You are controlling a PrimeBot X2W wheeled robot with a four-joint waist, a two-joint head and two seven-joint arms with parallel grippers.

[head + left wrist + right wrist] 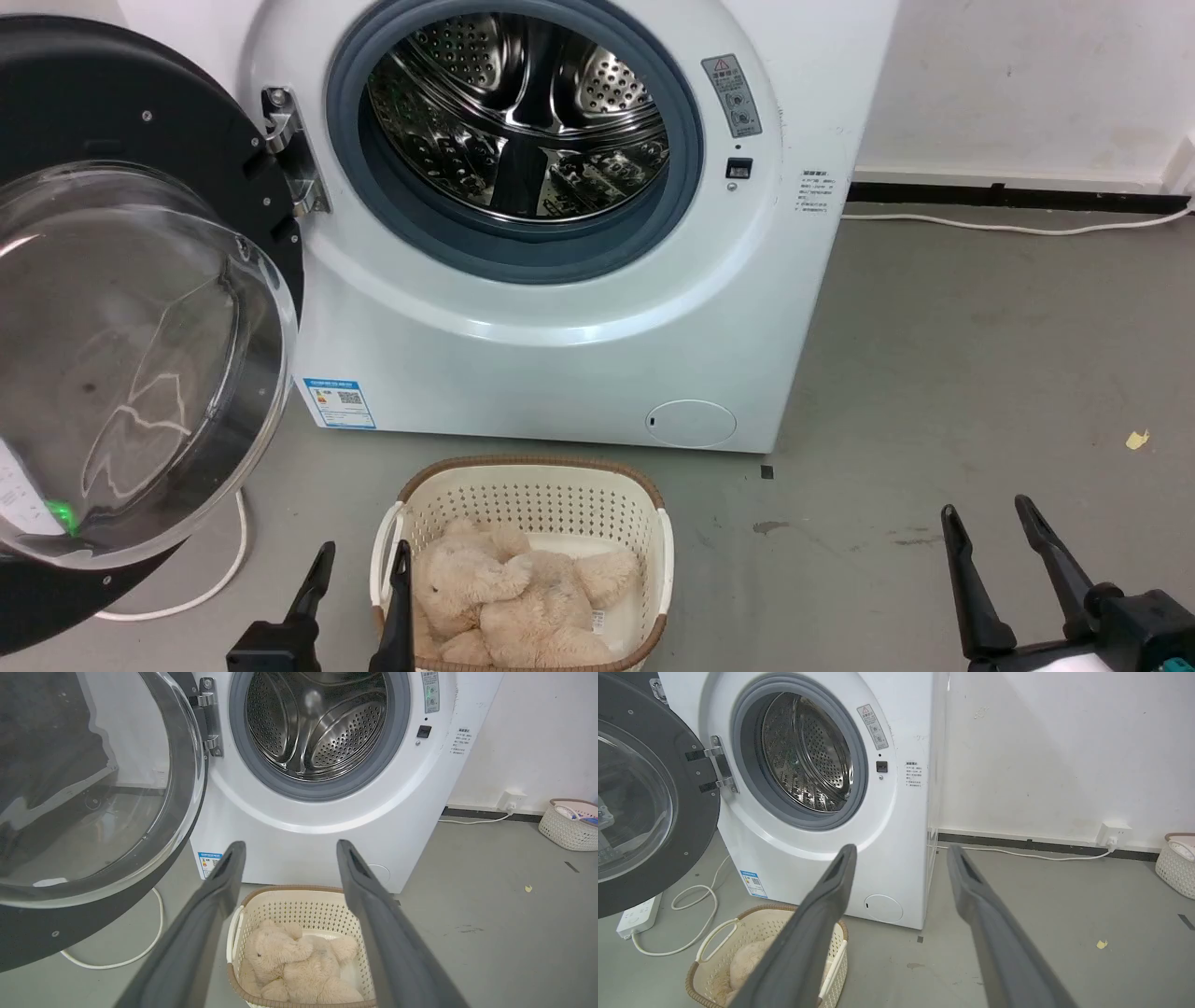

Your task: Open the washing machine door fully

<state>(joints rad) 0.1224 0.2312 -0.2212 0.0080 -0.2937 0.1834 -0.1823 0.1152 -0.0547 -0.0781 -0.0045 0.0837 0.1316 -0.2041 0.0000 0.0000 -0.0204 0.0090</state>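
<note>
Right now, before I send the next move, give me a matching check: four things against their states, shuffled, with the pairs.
1 washing machine door
2 steel drum
3 basket
4 left gripper

A holds a plush toy
B swung wide open, on the robot's left
C jaws apart, holding nothing
D perforated, inside the grey ring

Pairs: 1-B; 2-D; 3-A; 4-C

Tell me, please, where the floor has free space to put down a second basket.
The widest bare floor lies right of the washing machine, bordered by the wall cable behind and the right gripper in front. It is crowded in front of the machine: the basket sits there, and the open door overhangs a looped cable beside it.
</note>
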